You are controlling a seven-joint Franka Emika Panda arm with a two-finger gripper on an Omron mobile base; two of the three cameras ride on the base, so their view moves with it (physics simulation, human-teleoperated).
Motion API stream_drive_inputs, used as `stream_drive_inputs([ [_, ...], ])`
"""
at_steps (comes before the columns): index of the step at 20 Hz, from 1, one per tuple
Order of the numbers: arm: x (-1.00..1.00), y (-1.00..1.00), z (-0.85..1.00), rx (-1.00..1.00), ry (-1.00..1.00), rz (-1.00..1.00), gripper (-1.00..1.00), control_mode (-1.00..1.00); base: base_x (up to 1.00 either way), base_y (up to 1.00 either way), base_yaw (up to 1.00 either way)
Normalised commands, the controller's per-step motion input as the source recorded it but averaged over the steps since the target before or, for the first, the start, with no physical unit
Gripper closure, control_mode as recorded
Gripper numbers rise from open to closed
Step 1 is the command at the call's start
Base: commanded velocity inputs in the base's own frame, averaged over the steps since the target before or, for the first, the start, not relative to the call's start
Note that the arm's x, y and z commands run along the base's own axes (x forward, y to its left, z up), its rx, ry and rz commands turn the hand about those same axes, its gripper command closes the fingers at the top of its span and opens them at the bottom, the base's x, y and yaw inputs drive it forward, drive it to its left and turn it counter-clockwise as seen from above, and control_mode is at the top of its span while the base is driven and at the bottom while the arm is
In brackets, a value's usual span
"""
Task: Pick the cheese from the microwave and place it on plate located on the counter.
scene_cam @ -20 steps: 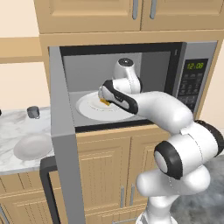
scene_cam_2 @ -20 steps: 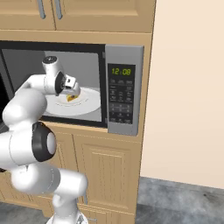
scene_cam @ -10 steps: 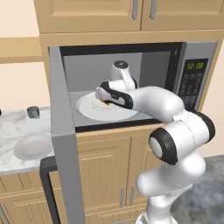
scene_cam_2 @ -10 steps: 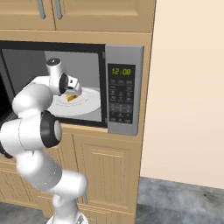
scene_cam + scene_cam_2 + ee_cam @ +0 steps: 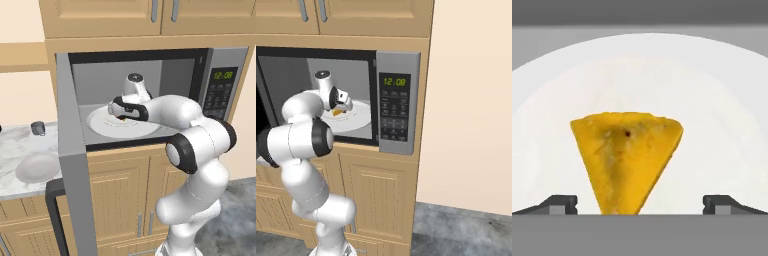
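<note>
The cheese [image 5: 627, 160], a yellow-orange wedge, lies on the large white dish [image 5: 722, 100] inside the open microwave [image 5: 396, 110]. My gripper [image 5: 640, 205] is open and hangs just over the wedge, one fingertip on each side of its narrow end and apart from it. From the right base view the gripper [image 5: 342, 107] points down at the cheese [image 5: 337, 113]. In the left base view the gripper [image 5: 119, 115] is inside the microwave [image 5: 220, 95]. The plate [image 5: 37, 166] sits bare on the counter [image 5: 12, 142], low on the left.
The microwave's grey door [image 5: 70, 165] stands swung open between the oven cavity and the counter. A small dark cup [image 5: 38, 128] stands at the back of the counter. Wood cabinets run above and below the oven.
The hand has stayed over the cheese, edging slightly left. The elbow has risen and swung closer to the oven front. The jaws stay open.
</note>
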Motion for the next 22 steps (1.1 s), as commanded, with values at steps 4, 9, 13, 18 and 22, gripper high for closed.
stream_drive_inputs([
  [4,0.32,0.08,-0.14,0.00,0.00,0.00,-1.00,-1.00,0.00,0.00,0.00],
  [9,0.27,0.13,-0.12,0.00,0.00,0.00,-1.00,-1.00,0.00,0.00,0.00],
  [13,0.09,0.09,-0.09,0.00,0.00,0.00,1.00,-1.00,0.00,0.00,0.00],
  [18,0.00,0.00,0.00,0.00,0.00,0.00,1.00,-1.00,0.00,0.00,0.00],
  [22,-0.13,-0.03,0.00,0.00,0.00,0.00,1.00,-1.00,0.00,0.00,0.00],
])
